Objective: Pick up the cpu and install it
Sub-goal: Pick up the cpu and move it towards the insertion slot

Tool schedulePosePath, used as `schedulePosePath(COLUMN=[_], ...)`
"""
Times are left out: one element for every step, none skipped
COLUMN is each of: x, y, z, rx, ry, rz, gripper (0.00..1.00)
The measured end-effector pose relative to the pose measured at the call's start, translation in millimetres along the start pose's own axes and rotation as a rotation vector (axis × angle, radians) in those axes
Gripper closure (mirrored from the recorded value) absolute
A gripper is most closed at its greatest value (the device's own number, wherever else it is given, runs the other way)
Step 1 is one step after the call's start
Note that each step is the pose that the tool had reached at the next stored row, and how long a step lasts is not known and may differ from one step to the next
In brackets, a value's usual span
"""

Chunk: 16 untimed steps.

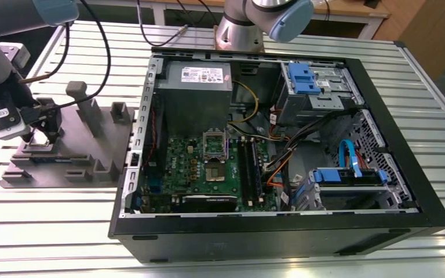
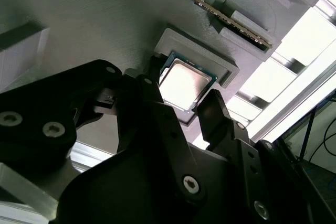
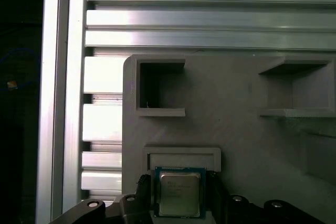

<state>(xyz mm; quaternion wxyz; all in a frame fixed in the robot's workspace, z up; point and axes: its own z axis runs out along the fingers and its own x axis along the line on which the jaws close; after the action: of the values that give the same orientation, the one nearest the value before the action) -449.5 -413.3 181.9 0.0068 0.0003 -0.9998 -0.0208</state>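
While the arm reaches down at the exterior view's left, its gripper [image 1: 41,139] hangs low over a grey holder [image 1: 91,147], which lies on the slatted table [image 1: 53,231]. In both wrist views the cpu [image 3: 179,192] lies flat, with its silver top up, in a shallow raised pocket of this holder, right between the two black fingers [image 3: 144,198]. The fingers are spread, one just beside each of two opposite edges of the cpu. In the second wrist view a thin dark gap shows between one finger and the cpu [image 2: 184,83], and the cpu sits fully down in its pocket. More to the right in the exterior view, just beside the holder, an open case [image 1: 284,234] lies on its side on the table. Inside it a grey power supply [image 1: 195,87] sits at the far end, and below it is a green board [image 1: 176,168] with the socket [image 1: 215,145] near its middle, well apart from the cpu. Black, orange and yellow cables run across the middle of the case. At the right side are two drive bays [image 1: 303,78] with blue parts, and the arm's base [image 1: 242,35] stands behind the case.
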Motion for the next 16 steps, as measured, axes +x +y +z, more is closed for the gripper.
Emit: schedulePosePath(x=[0.0,0.0,0.0,0.0,0.0,0.0,0.0,0.0,0.0,0.0,0.0,0.0,0.0,0.0,0.0,0.0], y=[0.0,0.0,0.0,0.0,0.0,0.0,0.0,0.0,0.0,0.0,0.0,0.0,0.0,0.1,0.1,0.0], z=[0.0,0.0,0.0,0.0,0.0,0.0,0.0,0.0,0.0,-0.1,-0.1,-0.1,-0.2,-0.2,-0.2,-0.3], rx=[0.0,0.0,0.0,0.0,0.0,0.0,0.0,0.0,0.0,0.0001,0.0,0.0,0.0,-0.0001,-0.0001,0.0], ry=[0.0,0.0,0.0,0.0,0.0,0.0,0.0,0.0,0.0,0.0,0.0,0.0,-0.0001,-0.0001,-0.0002,-0.0001], rz=[0.0,0.0,0.0,0.0,0.0,0.0,0.0,0.0,0.0,0.0,0.0,0.0,0.0,0.0,0.0,0.0], gripper=[0.45,0.45,0.45,0.45,0.45,0.45,0.45,0.45,0.46,0.46,0.53,0.53,0.53,0.53,0.53,0.53])
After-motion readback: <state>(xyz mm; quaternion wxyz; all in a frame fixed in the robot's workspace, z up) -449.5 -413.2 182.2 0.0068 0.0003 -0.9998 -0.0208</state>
